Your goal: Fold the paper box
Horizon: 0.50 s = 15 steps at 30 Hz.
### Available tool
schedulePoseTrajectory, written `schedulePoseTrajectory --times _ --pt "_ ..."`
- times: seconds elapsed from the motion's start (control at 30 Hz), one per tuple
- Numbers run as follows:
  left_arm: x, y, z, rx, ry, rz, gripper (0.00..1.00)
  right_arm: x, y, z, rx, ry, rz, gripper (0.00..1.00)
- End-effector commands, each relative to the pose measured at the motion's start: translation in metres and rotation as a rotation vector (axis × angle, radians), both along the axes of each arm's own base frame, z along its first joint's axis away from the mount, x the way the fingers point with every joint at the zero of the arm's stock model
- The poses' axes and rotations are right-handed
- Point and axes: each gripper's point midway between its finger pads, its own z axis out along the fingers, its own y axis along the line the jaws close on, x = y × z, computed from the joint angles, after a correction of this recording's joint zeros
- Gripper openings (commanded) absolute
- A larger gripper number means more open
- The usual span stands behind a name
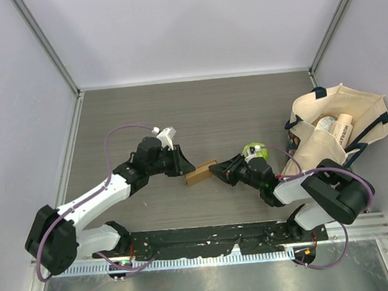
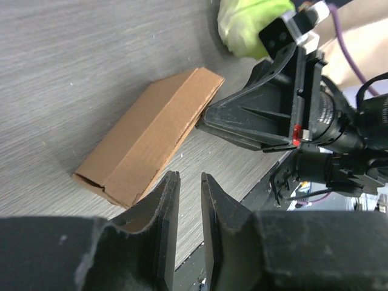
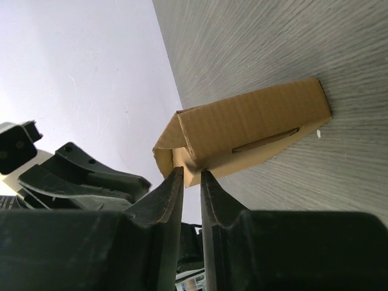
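The paper box is an opened-out brown cardboard box lying on the grey table between my two grippers. In the left wrist view the box lies just ahead and left of my left gripper, whose jaws stand a narrow gap apart with nothing between them. In the top view my left gripper is at the box's left end. My right gripper is at the box's right end. In the right wrist view its tips pinch the lower edge of the box's open end.
A green cabbage lies just behind the right wrist, and it also shows in the left wrist view. A cream tote bag with dark handles holds items at the right. White walls enclose the table on three sides.
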Motion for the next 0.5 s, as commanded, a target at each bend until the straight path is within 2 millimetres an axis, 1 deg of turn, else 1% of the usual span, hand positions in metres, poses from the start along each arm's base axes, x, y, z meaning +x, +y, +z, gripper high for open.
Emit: schedulePoseTrajectory --times 0.0,0.13,0.23,0.27,0.4,0.47 --pt "0.012 -0.022 0.017 -0.081 -0.025 -0.058 0.24 -0.035 -0.034 -0.093 -0.151 0.399 -0.07 0.22" --pt "0.018 -0.026 0.017 -0.084 -0.044 -0.058 0.24 -0.036 -0.032 -0.094 -0.156 0.394 -0.055 0.23" --pt "0.019 -0.025 0.01 -0.066 -0.034 -0.061 0.24 -0.035 -0.031 -0.093 -0.178 0.368 -0.036 0.25" --pt "0.018 -0.025 0.007 -0.056 -0.031 -0.062 0.24 -0.033 -0.03 -0.091 -0.18 0.361 -0.033 0.28" --pt "0.017 -0.025 -0.002 -0.035 -0.015 -0.074 0.24 -0.03 -0.027 -0.093 -0.202 0.357 -0.022 0.33" --pt "0.017 -0.024 -0.006 -0.028 -0.012 -0.078 0.23 -0.027 -0.026 -0.094 -0.222 0.352 -0.016 0.34"
